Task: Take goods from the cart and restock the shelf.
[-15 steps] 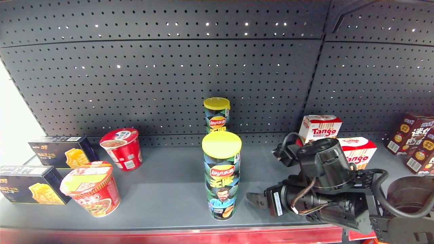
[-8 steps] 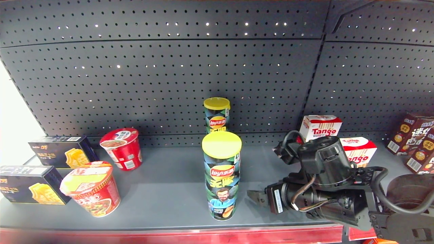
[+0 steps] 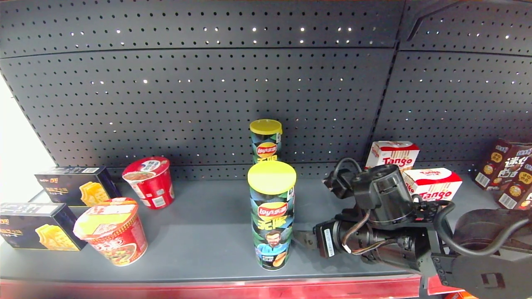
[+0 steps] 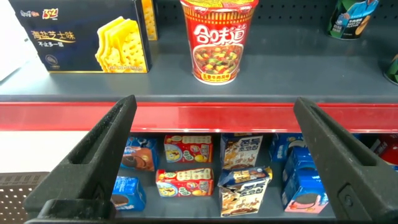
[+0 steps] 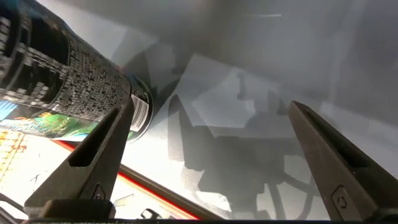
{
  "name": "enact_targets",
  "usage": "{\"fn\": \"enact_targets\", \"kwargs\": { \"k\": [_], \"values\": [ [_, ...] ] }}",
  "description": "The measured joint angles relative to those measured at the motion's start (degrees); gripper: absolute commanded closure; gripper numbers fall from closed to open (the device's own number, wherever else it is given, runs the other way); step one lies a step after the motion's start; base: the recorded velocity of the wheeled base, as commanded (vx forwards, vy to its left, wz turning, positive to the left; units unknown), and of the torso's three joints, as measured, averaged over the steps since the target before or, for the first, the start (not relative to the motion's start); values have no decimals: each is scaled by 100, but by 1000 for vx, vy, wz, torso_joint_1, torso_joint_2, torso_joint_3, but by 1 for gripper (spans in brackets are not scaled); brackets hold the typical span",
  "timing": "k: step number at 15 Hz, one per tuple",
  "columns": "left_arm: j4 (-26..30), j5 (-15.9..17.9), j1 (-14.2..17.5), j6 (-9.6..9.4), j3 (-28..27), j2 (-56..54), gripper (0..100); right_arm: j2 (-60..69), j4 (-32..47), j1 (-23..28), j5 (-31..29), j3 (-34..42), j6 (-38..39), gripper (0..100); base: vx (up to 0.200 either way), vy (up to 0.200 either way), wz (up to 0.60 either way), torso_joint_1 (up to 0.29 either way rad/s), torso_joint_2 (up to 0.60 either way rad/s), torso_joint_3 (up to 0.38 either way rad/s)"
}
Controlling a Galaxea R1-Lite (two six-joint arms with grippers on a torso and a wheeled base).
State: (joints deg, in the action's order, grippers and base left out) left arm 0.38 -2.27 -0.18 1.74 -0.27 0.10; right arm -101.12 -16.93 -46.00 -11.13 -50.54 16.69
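Note:
Two tall chip cans with yellow lids stand mid-shelf, the front can (image 3: pixel 272 216) ahead of the rear can (image 3: pixel 266 140). My right gripper (image 3: pixel 303 240) lies low over the shelf just right of the front can, with its fingertip close to the can's lower side. In the right wrist view this gripper (image 5: pixel 211 174) is open, and the front can (image 5: pixel 62 81) lies beside one finger (image 5: pixel 93 168), not between the two. My left gripper (image 4: pixel 214 174) is open and holds nothing, in front of the red shelf edge (image 4: pixel 205 115).
Red noodle cups (image 3: pixel 112 232) (image 3: pixel 149 182) and dark cracker boxes (image 3: pixel 39 226) (image 3: pixel 75 185) fill the shelf's left. White wafer boxes (image 3: pixel 434 183) and brown boxes (image 3: pixel 509 172) stand at the right. Bare shelf (image 3: pixel 203 224) lies between cups and cans. A lower shelf holds several snack boxes (image 4: pixel 242 186).
My right gripper has slid left along the shelf toward the front chip can. The cans and other goods have not moved.

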Motion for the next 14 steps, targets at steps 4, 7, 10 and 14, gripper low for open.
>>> {"fn": "enact_targets", "kwargs": {
  "k": [4,7,10,14],
  "values": [
    [2,-2,0,0,0,0,0,-43,0,-41,5,-33,0,0,0,0,0,0,0,0],
    [2,0,0,0,0,0,0,-83,0,-69,2,-83,0,0,0,0,0,0,0,0],
    [2,0,0,0,0,0,0,-116,0,-74,5,-139,0,0,0,0,0,0,0,0],
    [0,0,0,0,0,0,0,-128,-1,-76,5,-141,0,0,0,0,0,0,0,0]
  ]
}}
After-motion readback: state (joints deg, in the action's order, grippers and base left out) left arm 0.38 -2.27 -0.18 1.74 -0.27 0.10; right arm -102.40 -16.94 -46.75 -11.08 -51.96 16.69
